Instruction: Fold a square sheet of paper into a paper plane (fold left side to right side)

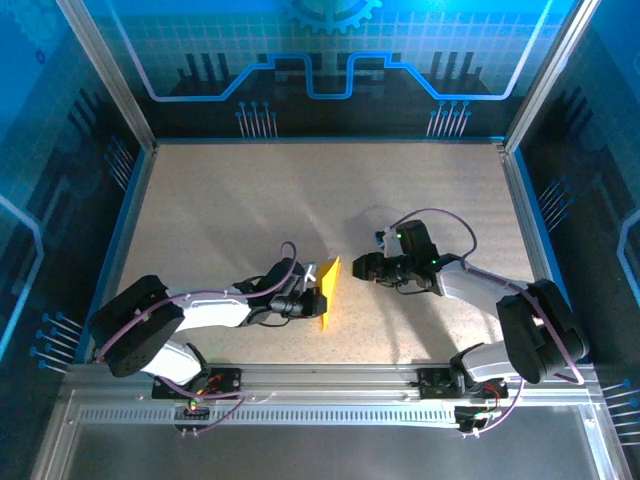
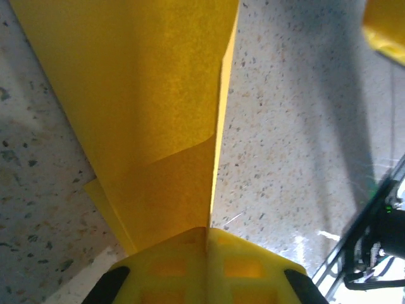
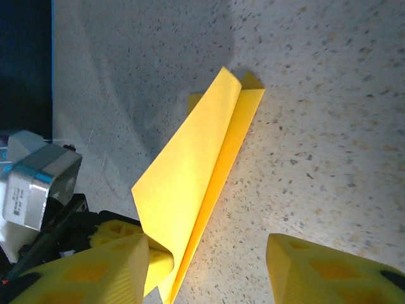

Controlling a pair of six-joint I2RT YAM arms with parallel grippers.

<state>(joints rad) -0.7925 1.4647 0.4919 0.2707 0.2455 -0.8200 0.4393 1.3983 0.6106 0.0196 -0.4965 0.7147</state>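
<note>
The yellow-orange sheet of paper [image 1: 329, 290] is folded into a long, narrow wedge like a paper plane and lies just left of the table's middle. One flap [image 3: 190, 171] stands up off the lower layer. My left gripper [image 1: 314, 299] is shut on the paper's near end. In the left wrist view its yellow fingers [image 2: 247, 259] meet on the crease, and the paper [image 2: 145, 95] runs away from them. My right gripper [image 1: 354, 268] hovers open just right of the paper. Its fingertips [image 3: 114, 266] are close to the paper without touching it.
The speckled beige tabletop [image 1: 300, 200] is walled by blue panels at the back and sides. A metal rail [image 1: 330, 385] with both arm bases runs along the near edge. The left arm's wrist camera block [image 3: 38, 183] sits close beside my right gripper's left finger.
</note>
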